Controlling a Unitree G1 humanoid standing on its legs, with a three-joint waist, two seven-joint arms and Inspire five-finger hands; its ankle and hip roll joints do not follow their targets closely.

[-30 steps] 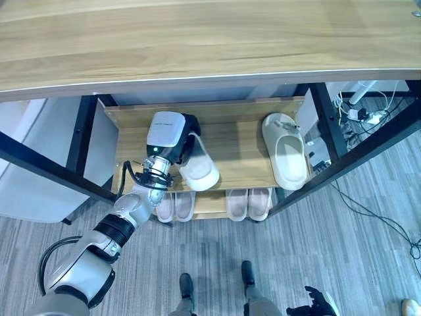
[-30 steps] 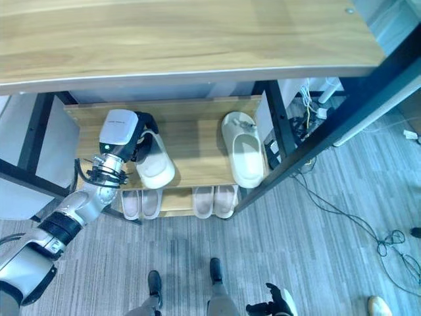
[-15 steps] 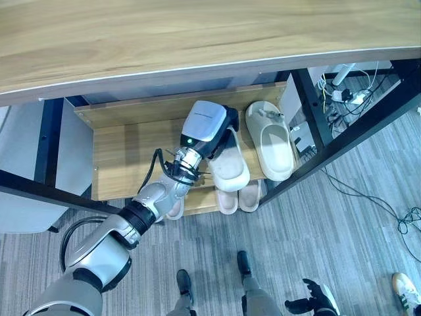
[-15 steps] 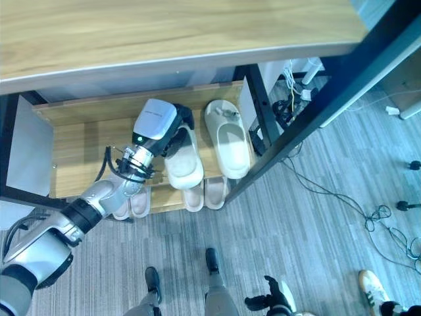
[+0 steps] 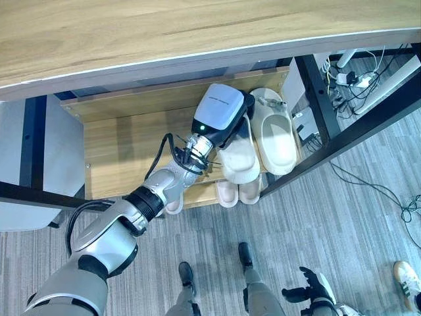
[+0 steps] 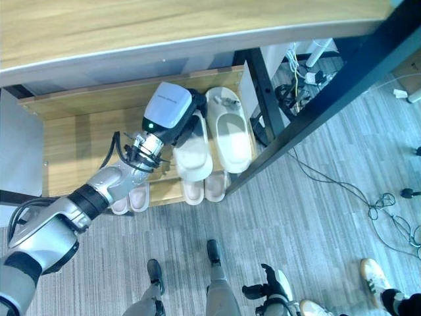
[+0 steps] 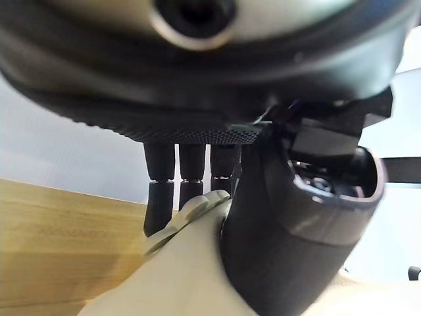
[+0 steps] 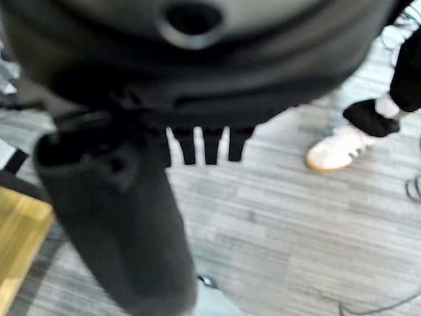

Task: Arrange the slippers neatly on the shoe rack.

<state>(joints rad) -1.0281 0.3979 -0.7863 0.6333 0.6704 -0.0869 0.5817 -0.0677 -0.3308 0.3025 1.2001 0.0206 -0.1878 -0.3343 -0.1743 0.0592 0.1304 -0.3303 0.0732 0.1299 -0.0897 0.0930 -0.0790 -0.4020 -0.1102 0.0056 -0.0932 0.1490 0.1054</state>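
Left hand (image 5: pixel 231 122): fingers and thumb clamped on a cream slipper (image 5: pixel 239 161), carried rightward along the upper shelf of the shoe rack (image 5: pixel 125 141) since a second ago. The slipper now lies just beside its mate (image 5: pixel 275 137) at the right end; the pair looks nearly set, release pending. Two more pairs (image 5: pixel 239 192) on the lower shelf. Right hand (image 8: pixel 197 141): low over the floor, fingers relaxed, idle.

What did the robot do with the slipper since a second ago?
The left hand, gripping the cream slipper, carried it rightwards along the top shelf until it lies beside the other slipper. That slipper and the pairs below stayed put.
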